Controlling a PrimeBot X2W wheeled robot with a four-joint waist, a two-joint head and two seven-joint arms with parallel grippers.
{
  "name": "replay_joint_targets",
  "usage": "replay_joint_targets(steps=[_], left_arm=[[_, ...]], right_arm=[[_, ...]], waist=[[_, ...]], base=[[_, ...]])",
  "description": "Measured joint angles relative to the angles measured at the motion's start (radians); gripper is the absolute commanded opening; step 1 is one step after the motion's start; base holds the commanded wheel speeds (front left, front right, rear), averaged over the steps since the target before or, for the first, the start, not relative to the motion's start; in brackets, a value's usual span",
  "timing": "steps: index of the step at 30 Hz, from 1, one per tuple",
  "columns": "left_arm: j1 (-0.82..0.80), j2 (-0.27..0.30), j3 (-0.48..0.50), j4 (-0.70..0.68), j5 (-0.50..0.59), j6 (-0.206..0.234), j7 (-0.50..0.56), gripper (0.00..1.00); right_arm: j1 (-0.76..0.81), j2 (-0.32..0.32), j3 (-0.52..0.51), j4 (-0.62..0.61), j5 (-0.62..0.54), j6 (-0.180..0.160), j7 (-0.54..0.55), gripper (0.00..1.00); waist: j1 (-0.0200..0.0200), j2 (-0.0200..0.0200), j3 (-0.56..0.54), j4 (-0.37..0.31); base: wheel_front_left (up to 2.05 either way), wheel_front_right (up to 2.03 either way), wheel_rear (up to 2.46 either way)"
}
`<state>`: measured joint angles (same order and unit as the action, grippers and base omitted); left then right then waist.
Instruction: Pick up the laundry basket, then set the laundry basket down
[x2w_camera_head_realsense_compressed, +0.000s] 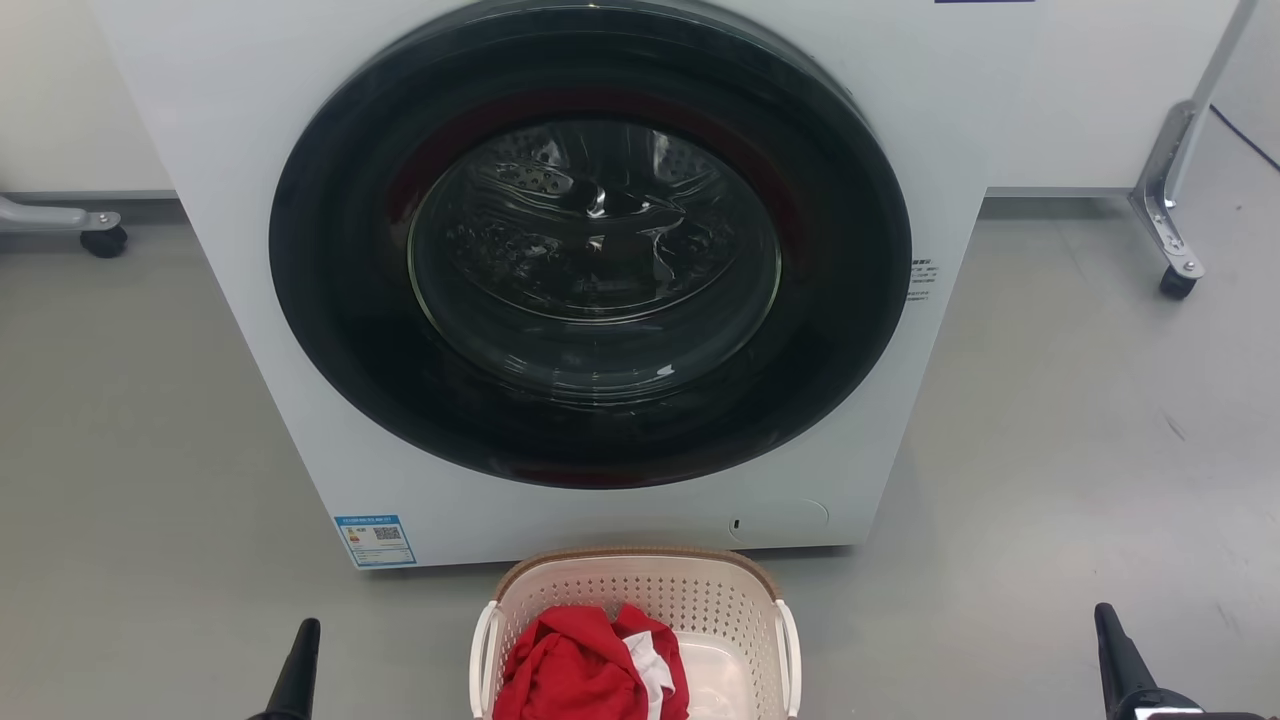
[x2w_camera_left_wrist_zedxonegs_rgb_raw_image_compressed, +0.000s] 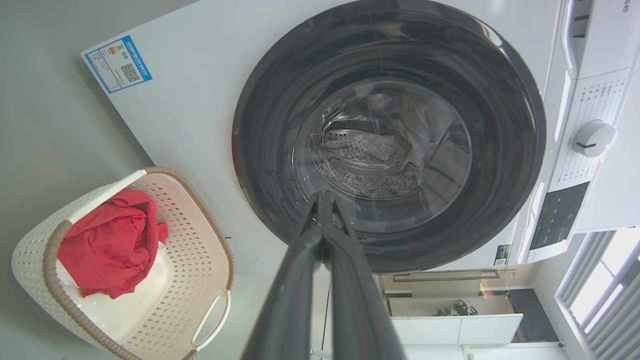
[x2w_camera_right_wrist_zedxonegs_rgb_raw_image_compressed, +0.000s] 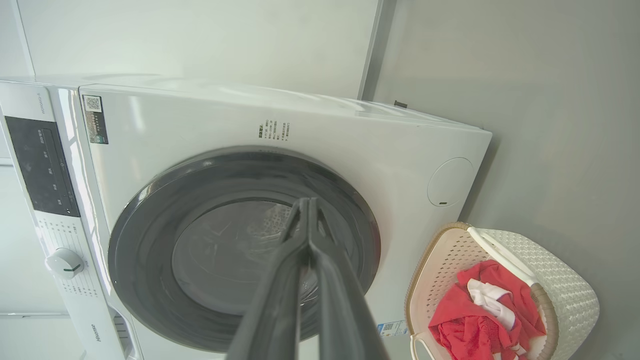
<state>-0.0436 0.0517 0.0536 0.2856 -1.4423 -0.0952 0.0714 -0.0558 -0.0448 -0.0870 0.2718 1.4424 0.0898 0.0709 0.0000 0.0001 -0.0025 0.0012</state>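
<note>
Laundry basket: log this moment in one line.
laundry basket on floor before washing machine | left gripper jaws shut | right gripper jaws shut | basket not yet gripped

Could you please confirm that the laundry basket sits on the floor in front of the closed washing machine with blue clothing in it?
Not quite: the head view shows the clothing is red with some white, not blue. The laundry basket does sit on the floor before the closed washing machine.
</note>
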Motion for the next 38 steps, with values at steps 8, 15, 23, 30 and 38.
replay_joint_targets(steps=[8,15,23,30,38], left_arm=[[-0.021,-0.007,0.027,0.006,-0.108,-0.02,0.029,0.0],[-0.036,-0.009,0.037,0.01,-0.158,-0.029,0.042,0.0],[-0.036,-0.01,0.037,0.01,-0.158,-0.029,0.042,0.0],[-0.036,-0.01,0.037,0.01,-0.158,-0.029,0.042,0.0],[-0.036,-0.01,0.037,0.01,-0.158,-0.029,0.042,0.0]], right_arm=[[-0.019,0.001,-0.031,0.018,0.106,0.021,0.03,0.0],[-0.03,0.001,-0.045,0.026,0.153,0.026,0.042,0.0],[-0.036,0.001,-0.045,0.026,0.153,0.03,0.042,0.0],[-0.036,0.001,-0.045,0.026,0.153,0.03,0.042,0.0],[-0.036,0.001,-0.045,0.026,0.153,0.031,0.042,0.0]], waist=[[0.0,0.0,0.003,-0.001],[0.0,0.0,0.004,-0.001],[0.0,0.0,0.004,-0.001],[0.0,0.0,0.004,-0.001],[0.0,0.0,0.004,-0.001]], base=[[0.0,0.0,0.0],[0.0,0.0,0.0],[0.0,0.0,0.0],[0.0,0.0,0.0],[0.0,0.0,0.0]])
